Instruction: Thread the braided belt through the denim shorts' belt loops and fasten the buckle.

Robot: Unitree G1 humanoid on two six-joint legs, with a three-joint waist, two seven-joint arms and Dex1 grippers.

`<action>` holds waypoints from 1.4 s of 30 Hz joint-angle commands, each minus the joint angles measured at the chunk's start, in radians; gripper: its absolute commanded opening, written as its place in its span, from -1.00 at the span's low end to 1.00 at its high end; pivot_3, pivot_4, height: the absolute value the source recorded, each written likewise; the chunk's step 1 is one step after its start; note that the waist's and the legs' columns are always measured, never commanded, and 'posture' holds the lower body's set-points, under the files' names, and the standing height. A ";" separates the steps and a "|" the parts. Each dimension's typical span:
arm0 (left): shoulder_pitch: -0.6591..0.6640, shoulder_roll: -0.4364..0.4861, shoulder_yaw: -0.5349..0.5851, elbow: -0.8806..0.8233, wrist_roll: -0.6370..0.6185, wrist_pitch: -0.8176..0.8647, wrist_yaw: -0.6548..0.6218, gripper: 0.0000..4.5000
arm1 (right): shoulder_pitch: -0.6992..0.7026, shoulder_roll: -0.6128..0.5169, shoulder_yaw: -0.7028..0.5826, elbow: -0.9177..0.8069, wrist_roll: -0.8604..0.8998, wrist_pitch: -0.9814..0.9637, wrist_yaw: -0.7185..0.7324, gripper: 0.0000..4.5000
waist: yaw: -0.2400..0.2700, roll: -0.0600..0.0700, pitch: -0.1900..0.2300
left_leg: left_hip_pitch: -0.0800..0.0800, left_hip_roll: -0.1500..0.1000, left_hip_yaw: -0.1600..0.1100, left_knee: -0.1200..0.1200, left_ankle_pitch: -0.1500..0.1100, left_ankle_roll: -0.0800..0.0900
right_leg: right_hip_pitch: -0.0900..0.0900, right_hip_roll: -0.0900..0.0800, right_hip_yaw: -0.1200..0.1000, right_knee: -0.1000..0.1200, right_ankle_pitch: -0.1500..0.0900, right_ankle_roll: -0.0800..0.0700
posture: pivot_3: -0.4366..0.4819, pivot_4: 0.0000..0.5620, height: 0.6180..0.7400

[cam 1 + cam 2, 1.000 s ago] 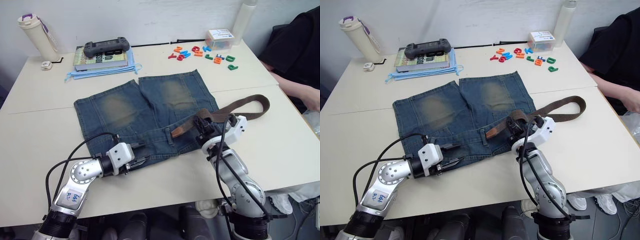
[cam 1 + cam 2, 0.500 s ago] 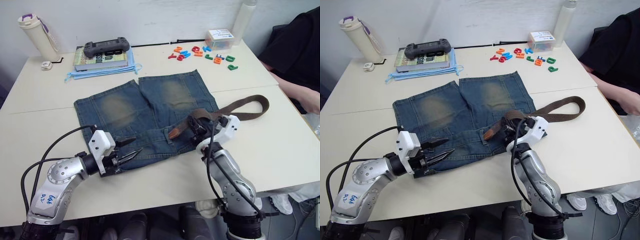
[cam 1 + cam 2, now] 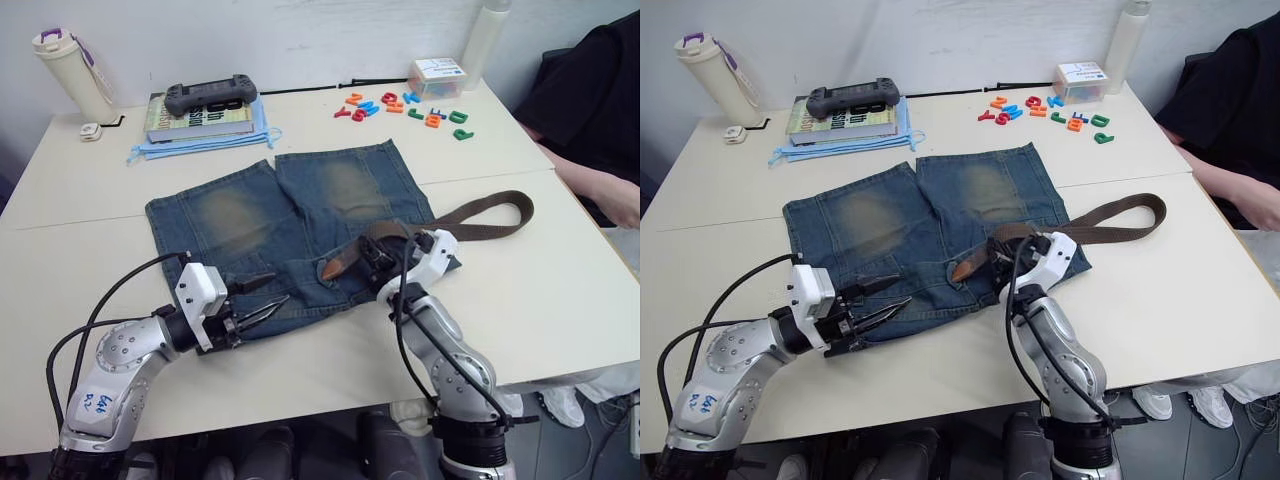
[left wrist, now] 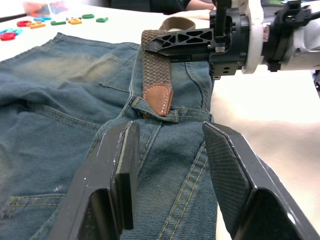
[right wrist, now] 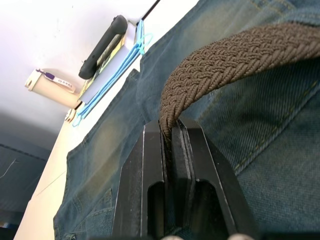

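Denim shorts: spread flat mid-surface, waistband toward the robot.
Belt: tan tip pushed up against one loop near the waistband's middle; the rest trails off to the right across the surface.
Right claw: pinched tight on the braided strap just behind that loop, feeding it along!
Left claw: half open, holding nothing, poised at the waistband before the tip.
Progress: early, I'd say — still at the first loop, other loops and buckling to come.
Count: one belt, one pair of shorts, two claws.
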 commanded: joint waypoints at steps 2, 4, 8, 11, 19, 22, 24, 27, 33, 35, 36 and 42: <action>0.002 0.006 0.022 -0.029 -0.012 -0.007 -0.002 0.02 | -0.034 -0.053 0.029 -0.071 -0.147 -0.058 0.044 -1.00 | 0.001 0.000 0.000 | 0.000 -0.001 0.000 0.000 0.000 0.000 | 0.000 0.000 0.000 0.000 0.000 0.000 | -0.05 -0.47 1.00; 0.000 0.008 0.022 -0.031 -0.010 -0.005 -0.001 0.02 | -0.030 -0.072 0.061 -0.098 -0.199 -0.063 0.063 -1.00 | 0.001 0.000 0.000 | 0.000 -0.001 0.000 0.000 0.000 0.000 | 0.000 0.000 0.000 0.000 0.000 0.000 | -0.05 -0.47 1.00; -0.007 0.011 0.023 -0.036 -0.006 0.001 0.005 0.02 | 0.001 -0.121 0.169 -0.148 -0.327 -0.056 0.093 -1.00 | 0.000 0.000 0.000 | 0.000 0.000 0.000 0.000 0.000 0.000 | -0.001 0.000 0.000 0.000 0.000 0.000 | -0.05 -0.47 1.00; -0.010 0.014 0.024 -0.039 -0.005 0.010 0.010 0.02 | 0.036 -0.109 0.199 -0.154 -0.356 -0.054 0.102 -1.00 | 0.000 0.000 0.000 | 0.000 0.000 0.000 0.000 0.000 0.000 | 0.000 0.000 0.000 0.000 0.000 0.000 | -0.05 -0.47 1.00; -0.019 0.013 0.017 -0.047 -0.004 0.033 0.020 0.02 | 0.069 -0.011 0.149 -0.085 -0.310 -0.010 0.099 -1.00 | -0.001 0.000 0.000 | 0.001 0.001 0.000 0.000 0.000 -0.001 | 0.000 0.001 0.000 0.000 0.000 -0.001 | -0.05 -0.47 1.00; -0.022 0.013 0.010 -0.048 0.001 0.032 0.018 0.02 | 0.078 0.068 0.072 0.000 -0.199 0.070 0.080 -1.00 | -0.002 -0.001 -0.001 | 0.002 0.001 0.000 0.000 -0.001 -0.001 | 0.001 0.001 0.000 0.000 0.000 -0.001 | -0.05 -0.47 1.00; -0.023 0.011 0.006 -0.050 0.002 0.034 0.019 0.02 | 0.077 0.112 0.015 0.031 -0.116 0.102 0.069 -1.00 | -0.002 -0.002 -0.001 | 0.003 0.001 0.000 0.000 -0.001 -0.001 | 0.002 0.001 0.000 0.000 -0.001 -0.001 | -0.05 -0.47 1.00; -0.024 0.009 0.001 -0.051 0.005 0.035 0.021 0.02 | 0.061 0.124 -0.030 0.061 -0.030 0.149 0.046 -1.00 | -0.004 -0.001 -0.001 | 0.003 0.002 0.000 -0.001 -0.001 -0.002 | 0.001 0.002 0.000 0.001 -0.001 -0.003 | -0.05 -0.47 1.00; -0.026 0.006 -0.008 -0.053 0.013 0.035 0.027 0.02 | 0.052 0.109 -0.027 0.082 0.020 0.207 0.003 -1.00 | -0.004 -0.002 -0.001 | 0.004 0.010 0.000 0.000 -0.004 -0.006 | 0.001 0.009 0.000 0.002 -0.002 -0.006 | -0.05 -0.47 1.00; -0.027 0.007 -0.010 -0.053 0.015 0.035 0.029 0.02 | 0.048 0.109 -0.015 0.073 0.022 0.211 -0.005 -1.00 | -0.004 -0.002 -0.001 | 0.004 0.014 0.001 0.000 -0.005 -0.009 | 0.001 0.011 0.000 0.002 -0.003 -0.009 | -0.05 -0.47 1.00; -0.026 0.007 -0.011 -0.053 0.017 0.036 0.030 0.02 | 0.044 0.113 -0.013 0.065 0.032 0.212 -0.008 -1.00 | -0.004 -0.002 -0.001 | 0.004 0.016 0.000 0.000 -0.005 -0.010 | 0.001 0.012 0.000 0.002 -0.003 -0.010 | -0.05 -0.47 1.00; -0.022 0.008 -0.012 -0.057 0.022 0.038 0.033 0.02 | -0.006 0.115 0.018 -0.010 0.077 0.232 -0.017 -1.00 | -0.006 -0.001 -0.001 | 0.005 0.019 0.000 -0.001 -0.006 -0.013 | 0.000 0.014 -0.001 0.004 -0.004 -0.013 | -0.05 -0.47 1.00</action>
